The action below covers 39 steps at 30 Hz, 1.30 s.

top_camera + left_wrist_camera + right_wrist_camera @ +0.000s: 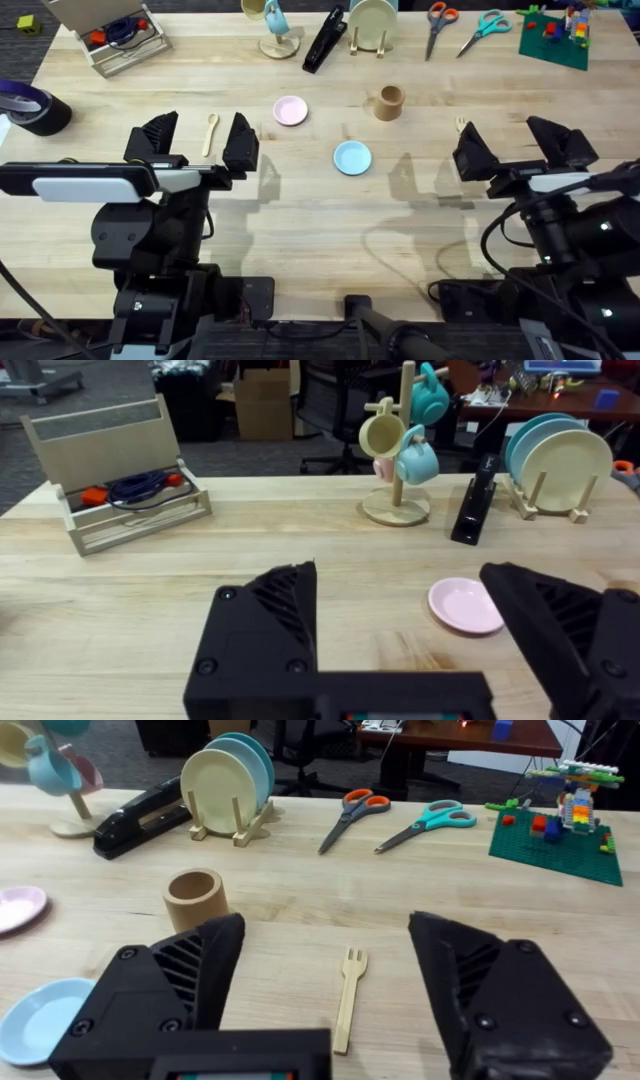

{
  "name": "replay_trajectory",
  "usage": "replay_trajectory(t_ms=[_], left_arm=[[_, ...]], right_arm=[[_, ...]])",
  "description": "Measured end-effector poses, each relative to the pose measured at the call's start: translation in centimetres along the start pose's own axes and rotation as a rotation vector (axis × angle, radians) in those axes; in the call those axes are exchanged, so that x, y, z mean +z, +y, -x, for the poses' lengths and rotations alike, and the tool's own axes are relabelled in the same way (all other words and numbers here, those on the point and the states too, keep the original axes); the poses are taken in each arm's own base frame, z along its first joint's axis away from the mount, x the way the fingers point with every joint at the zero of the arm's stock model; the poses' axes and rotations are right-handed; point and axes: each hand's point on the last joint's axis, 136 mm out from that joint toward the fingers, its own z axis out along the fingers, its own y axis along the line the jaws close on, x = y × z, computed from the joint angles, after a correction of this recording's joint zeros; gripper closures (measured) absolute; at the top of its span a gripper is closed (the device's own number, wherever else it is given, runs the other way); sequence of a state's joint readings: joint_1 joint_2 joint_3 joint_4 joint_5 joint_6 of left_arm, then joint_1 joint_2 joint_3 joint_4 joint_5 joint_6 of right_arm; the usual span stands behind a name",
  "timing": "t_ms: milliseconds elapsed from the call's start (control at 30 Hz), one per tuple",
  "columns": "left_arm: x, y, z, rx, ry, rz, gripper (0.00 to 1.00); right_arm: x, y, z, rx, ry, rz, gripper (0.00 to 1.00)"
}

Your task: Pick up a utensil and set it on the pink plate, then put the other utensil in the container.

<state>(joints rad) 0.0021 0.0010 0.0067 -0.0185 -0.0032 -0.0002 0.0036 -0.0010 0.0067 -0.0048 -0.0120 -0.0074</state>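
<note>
Overhead, left to right. Black tape roll point(35, 108) at the far left edge of the tabletop point(300, 215). Wooden tray point(115, 35) with cables at 11 o'clock of the scene.

Left end effector point(200, 143) hangs over the tabletop, fingers spread wide, holding nothing. Spoon point(210, 133) lies flat between the two fingers as seen from above, handle toward the robot, bowl away; contact cannot be told.

Pink plate point(291, 110) sits at 3 o'clock from the left end effector, near it, bare. In the left wrist view the pink plate point(465, 605) lies just inside the far finger. Mug tree point(277, 30) and black stapler point(325, 40) stand at 12 o'clock of the plate, along the far edge.

Blue plate point(352, 157) is at 5 o'clock from the pink plate, apart from it. Cup point(390, 102) stands upright at 1 o'clock from the blue plate. Plate rack point(370, 28) behind it.

Fork point(461, 124) lies flat at 3 o'clock from the cup, just beside the right end effector point(515, 150). Right end effector spread wide, holding nothing. In the right wrist view the fork point(349, 998) lies between its fingers, prongs pointing away, with the cup point(196, 899) off to one side.

Two scissors point(440, 25) and a green brick plate point(555, 38) at the far right.
</note>
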Motion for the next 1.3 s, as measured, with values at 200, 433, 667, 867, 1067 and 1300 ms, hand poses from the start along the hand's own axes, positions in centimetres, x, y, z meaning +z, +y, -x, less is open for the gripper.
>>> replay_trajectory(t_ms=[200, 433, 667, 867, 1067, 1300], left_arm=[[0.0, -0.2, 0.0, 0.000, 0.000, -0.008, 0.007], [0.0, -0.2, 0.0, 0.000, 0.000, -0.011, 0.007], [0.0, -0.2, -0.1, 0.000, 0.004, -0.011, 0.007], [0.0, -0.2, 0.3, 0.000, -0.011, -0.011, 0.006], [0.0, -0.2, 0.9, 0.000, -0.034, -0.011, 0.006], [-0.9, -0.2, 3.4, 0.000, -0.027, -0.011, 0.006]], right_arm=[[0.0, 0.0, -0.1, 0.000, 0.004, 0.000, 0.008], [0.0, 0.0, -0.1, 0.000, 0.004, 0.000, 0.007], [0.0, 0.0, -0.1, 0.000, 0.004, 0.001, 0.007], [0.0, 0.0, -0.1, 0.000, 0.004, 0.002, 0.007], [0.0, 0.0, -0.1, -0.005, 0.005, 0.002, 0.007], [-0.6, 0.1, 1.6, -0.015, 0.005, 0.004, 0.007]])
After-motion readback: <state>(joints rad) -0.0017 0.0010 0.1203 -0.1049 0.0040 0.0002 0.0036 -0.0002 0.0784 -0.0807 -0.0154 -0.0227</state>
